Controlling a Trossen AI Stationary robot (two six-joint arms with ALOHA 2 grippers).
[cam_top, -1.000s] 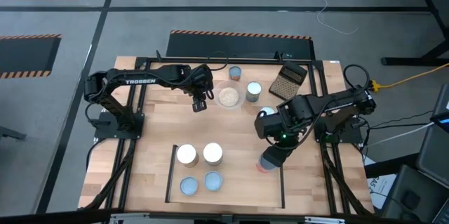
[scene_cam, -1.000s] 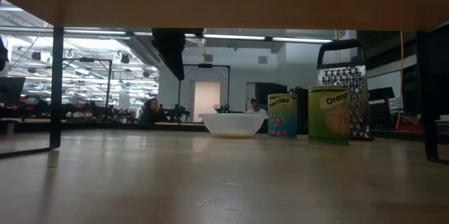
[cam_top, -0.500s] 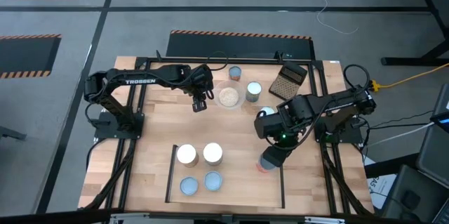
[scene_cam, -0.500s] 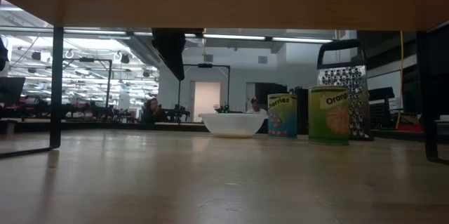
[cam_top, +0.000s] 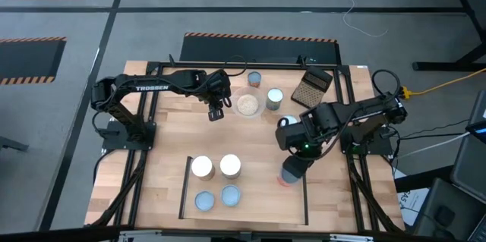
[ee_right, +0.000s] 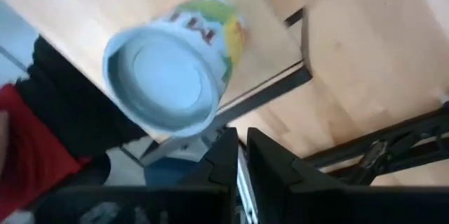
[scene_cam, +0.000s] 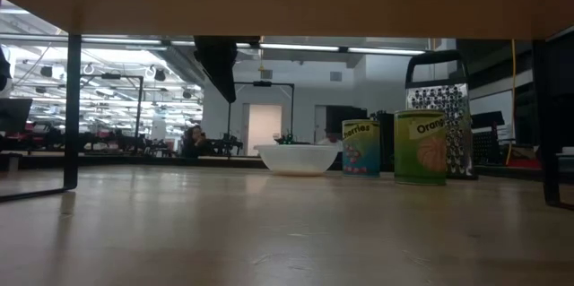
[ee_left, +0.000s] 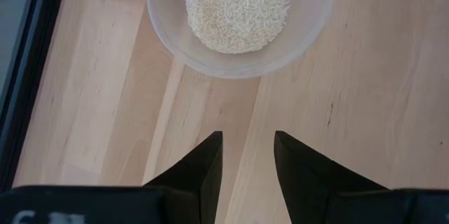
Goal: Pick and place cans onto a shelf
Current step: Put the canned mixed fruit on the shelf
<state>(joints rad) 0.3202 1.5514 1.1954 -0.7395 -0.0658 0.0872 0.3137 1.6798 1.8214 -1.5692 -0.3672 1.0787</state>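
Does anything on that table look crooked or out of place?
Yes: one can at the shelf's right edge looks tilted, its side showing from above, right by the black edge bar. Nothing looks spilled.

It is a robotics lab in an open-plan office: a framed wooden table (cam_top: 163, 155) on grey floor with hazard-striped markings (cam_top: 258, 38), ceiling strip lights (scene_cam: 296, 47), and desks (scene_cam: 126, 147) behind.

Pale matt wood tabletop (ee_left: 365, 76), clear glossy plastic bowl (ee_left: 309, 24) of rough grains; can (ee_right: 172, 66) with smooth metal top, glossy printed label.
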